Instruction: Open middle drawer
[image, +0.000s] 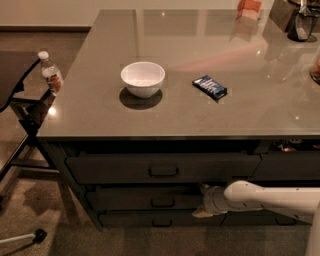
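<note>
Middle drawer (131, 199) sits under the front edge of the counter (100, 117), as the second dark grey front down from it. It has a small loop handle (162, 202) in the middle of its front. A taller drawer (110, 169) is between it and the counter, and a thin drawer (130, 220) is one more step down from the counter.

The white arm (272, 197) comes in from the right, low under the counter. The gripper (201, 201) is at the arm's tip, below the counter's front edge and right beside the right end of the middle drawer's front. The gripper is partly open and closing.

On the counter are a white bowl (143, 77) and a small blue packet (210, 87). At the far right of the counter are an orange box (248, 7) and a dark jug (301, 22). Just off the counter's left edge is a water bottle (51, 76).
</note>
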